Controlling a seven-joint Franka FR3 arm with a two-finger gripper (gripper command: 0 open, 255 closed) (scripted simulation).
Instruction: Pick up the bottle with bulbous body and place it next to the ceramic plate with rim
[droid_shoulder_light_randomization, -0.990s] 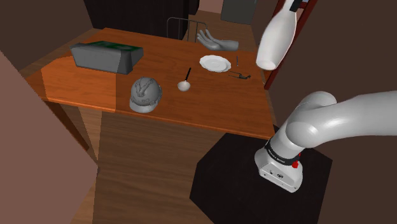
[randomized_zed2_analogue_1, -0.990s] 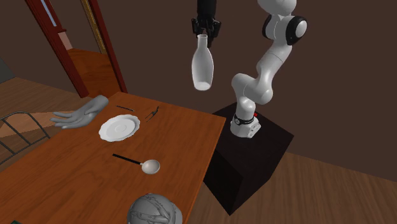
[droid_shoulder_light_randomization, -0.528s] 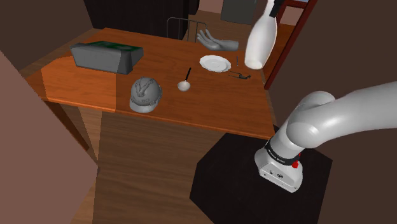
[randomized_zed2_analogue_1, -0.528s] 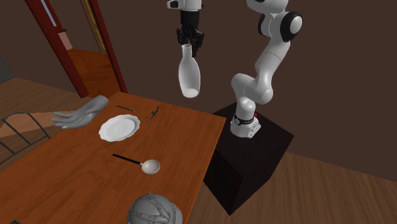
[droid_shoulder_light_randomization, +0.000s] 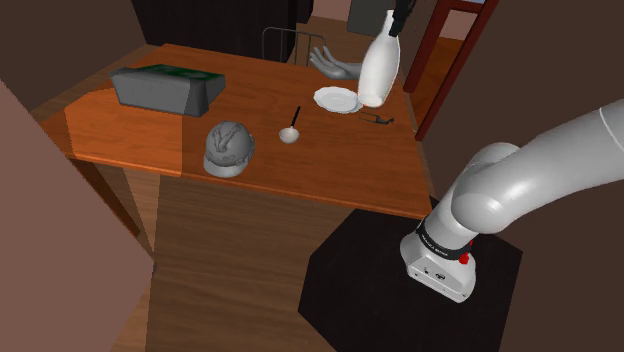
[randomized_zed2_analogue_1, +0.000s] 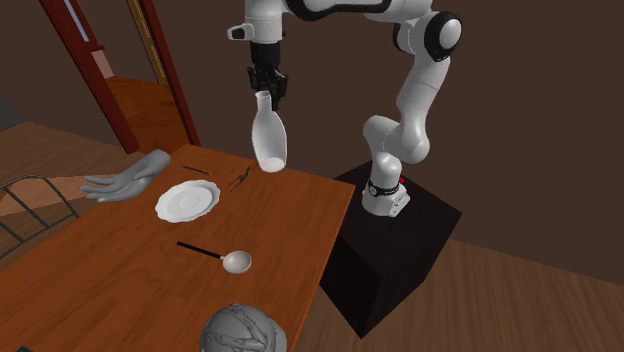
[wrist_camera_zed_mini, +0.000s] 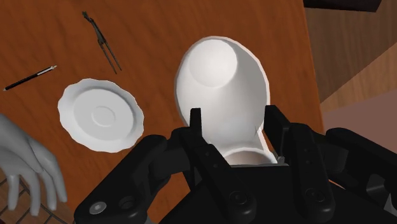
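Above the orange-brown wooden table, the all-black two-finger gripper is closed on the neck of one white bulbous bottle, hanging in the air near the one white scalloped-rim plate. Bare wood lies between that plate and the table edge nearest the stand.

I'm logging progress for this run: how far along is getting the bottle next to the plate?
Done: the pickup. The gripper is shut on the neck of the white bottle, which hangs clear above the table. In hand: the carry, with the bottle in the air off to one side of the white plate. Left: lower it, stand it on the table beside the plate, and let go.
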